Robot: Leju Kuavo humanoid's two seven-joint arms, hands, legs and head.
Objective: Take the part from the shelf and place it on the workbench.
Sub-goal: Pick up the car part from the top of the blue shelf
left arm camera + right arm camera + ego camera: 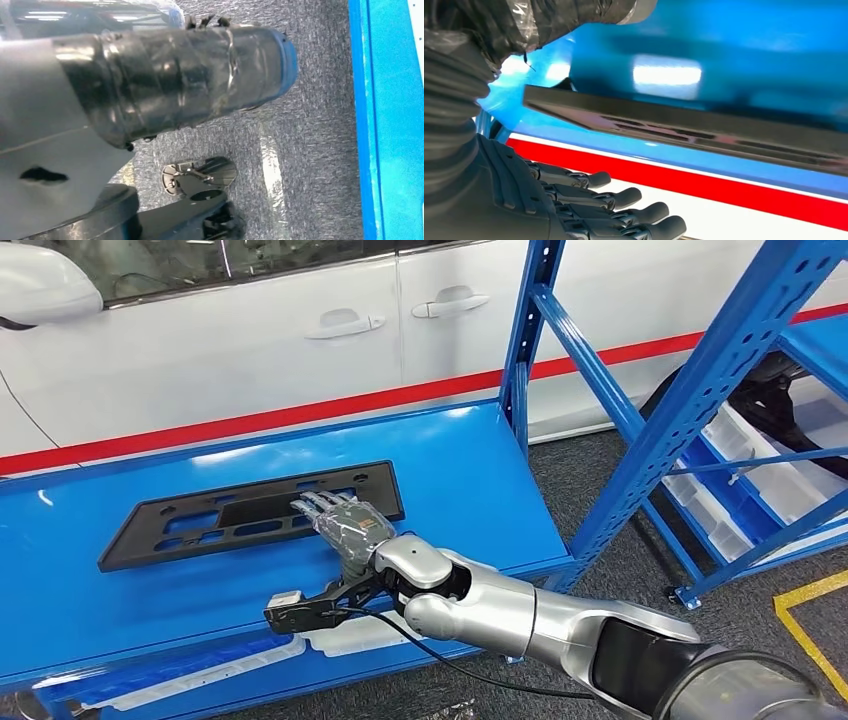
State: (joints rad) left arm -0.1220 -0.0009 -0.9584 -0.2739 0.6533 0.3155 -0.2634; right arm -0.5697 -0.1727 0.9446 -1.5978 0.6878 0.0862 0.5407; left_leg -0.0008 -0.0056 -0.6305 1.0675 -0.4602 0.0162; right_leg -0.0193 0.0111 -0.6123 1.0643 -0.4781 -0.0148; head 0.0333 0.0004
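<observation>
The right robot hand (345, 525) hovers just above the part (255, 514), fingers (624, 197) spread and holding nothing. The part lies flat on the blue worktop (470, 470), away from the shelf (740, 440). Pulling back carelessly, a finger could likely snag a cutout and drag the part toward the edge.

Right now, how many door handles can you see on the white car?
2: one white door handle on the left door, another white door handle on the right door. Others may be outside the picture.

Silver right arm (520, 615) w/ black cable, dark fingers (624, 197), plastic-wrapped right hand (350, 525).
</observation>
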